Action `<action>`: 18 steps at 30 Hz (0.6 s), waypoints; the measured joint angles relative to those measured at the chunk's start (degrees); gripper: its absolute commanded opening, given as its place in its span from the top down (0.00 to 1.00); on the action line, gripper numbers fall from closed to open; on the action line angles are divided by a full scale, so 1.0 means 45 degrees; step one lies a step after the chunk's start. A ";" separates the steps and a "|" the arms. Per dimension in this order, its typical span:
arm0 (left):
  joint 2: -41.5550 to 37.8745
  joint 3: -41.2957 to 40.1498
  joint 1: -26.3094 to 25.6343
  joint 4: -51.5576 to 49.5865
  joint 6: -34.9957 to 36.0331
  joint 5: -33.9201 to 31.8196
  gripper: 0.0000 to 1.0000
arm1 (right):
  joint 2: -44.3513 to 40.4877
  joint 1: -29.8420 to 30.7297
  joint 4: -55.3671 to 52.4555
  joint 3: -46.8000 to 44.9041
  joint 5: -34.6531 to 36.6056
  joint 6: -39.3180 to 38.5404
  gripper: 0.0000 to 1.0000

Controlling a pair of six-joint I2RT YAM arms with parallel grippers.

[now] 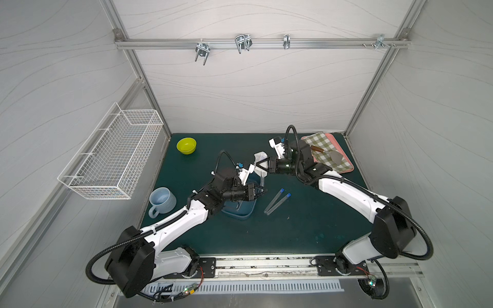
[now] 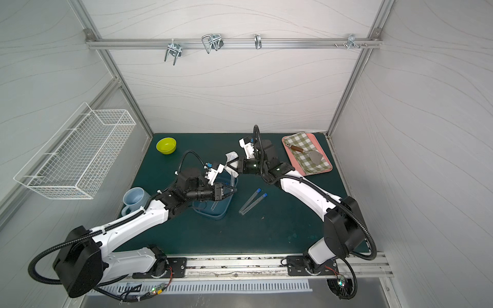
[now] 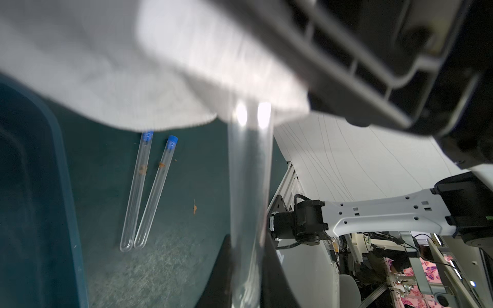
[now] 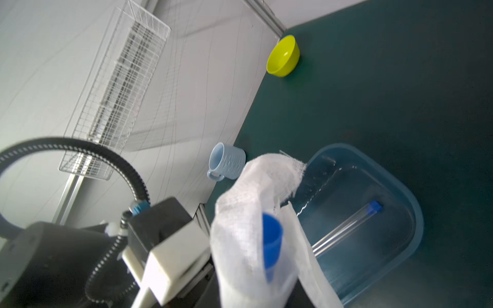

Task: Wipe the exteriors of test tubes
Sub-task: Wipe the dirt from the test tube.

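Angling inward: left fingers clamped on test tube, right fingers pinching cloth.

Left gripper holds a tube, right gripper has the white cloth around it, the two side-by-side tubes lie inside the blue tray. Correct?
One thing is off: the two side-by-side tubes lie on the mat beside the blue tray, not inside it, as both top views show. The rest is right: the left gripper holds a tube, and the right gripper has the white cloth around it.
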 measured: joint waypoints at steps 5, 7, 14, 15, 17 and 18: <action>0.0000 -0.0010 0.0024 0.0005 -0.0015 0.0005 0.94 | -0.0763 0.0806 -0.0141 -0.1370 0.0107 0.0087 0.78; 0.0000 -0.0024 0.0034 -0.0034 -0.0024 0.0053 0.94 | -0.1025 0.0879 -0.0175 -0.1627 0.0199 0.0146 0.79; 0.0005 -0.0024 0.0053 0.0204 -0.0053 0.0049 0.88 | -0.1209 0.0865 -0.0204 -0.1598 0.0350 0.0267 0.83; 0.0005 -0.0024 0.0053 0.0223 -0.0053 0.0044 0.87 | -0.1209 0.0865 -0.0204 -0.1583 0.0355 0.0277 0.83; 0.0005 -0.0024 0.0053 0.0248 -0.0053 0.0049 0.86 | -0.1209 0.0855 -0.0228 -0.1545 0.0355 0.0272 0.84; 0.0005 -0.0024 0.0053 0.0267 -0.0063 0.0049 0.84 | -0.1209 0.0850 -0.0267 -0.1520 0.0350 0.0272 0.84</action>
